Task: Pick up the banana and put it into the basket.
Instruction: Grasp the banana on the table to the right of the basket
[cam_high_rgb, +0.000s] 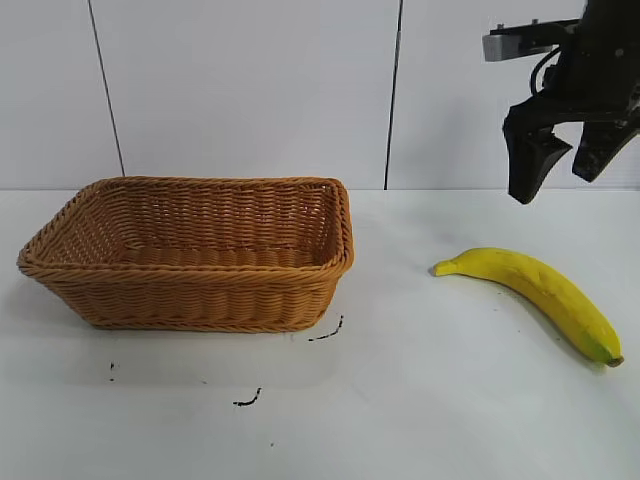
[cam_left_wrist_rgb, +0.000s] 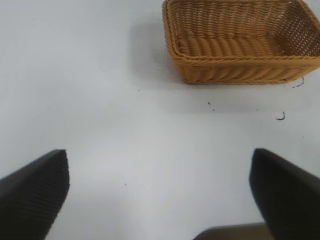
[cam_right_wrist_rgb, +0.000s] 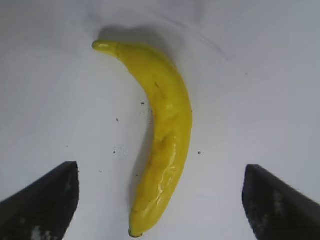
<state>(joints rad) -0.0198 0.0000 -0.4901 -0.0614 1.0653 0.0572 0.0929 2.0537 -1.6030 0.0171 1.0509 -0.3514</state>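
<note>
The banana (cam_high_rgb: 540, 291) lies flat on the white table (cam_high_rgb: 400, 400), well apart from the basket (cam_high_rgb: 190, 255) and on the side of it where the right arm works. Its curved body runs away from the basket, with the pale pointed tip turned toward the basket and the small dark end farthest from it. The basket sits upright on the table with its opening facing up, and nothing shows inside it; a few small dark marks (cam_high_rgb: 325, 333) dot the table just beside its near corner. The right hand (cam_high_rgb: 565, 155) hangs in the air above the banana, touching neither the fruit nor the table. Its two dark fingers (cam_high_rgb: 530, 160) are spread wide and hold nothing. In the right wrist view the banana (cam_right_wrist_rgb: 162, 135) lies lengthwise between the two spread fingertips (cam_right_wrist_rgb: 42, 202), clear of both, with its shadow beside it on the table. The left hand (cam_left_wrist_rgb: 160, 200) shows only in the left wrist view, where it hovers over bare table some way from the basket (cam_left_wrist_rgb: 240, 42), its fingers (cam_left_wrist_rgb: 35, 192) also set wide apart and empty. The basket's braided rim and woven walls appear only in part from that side.
</note>
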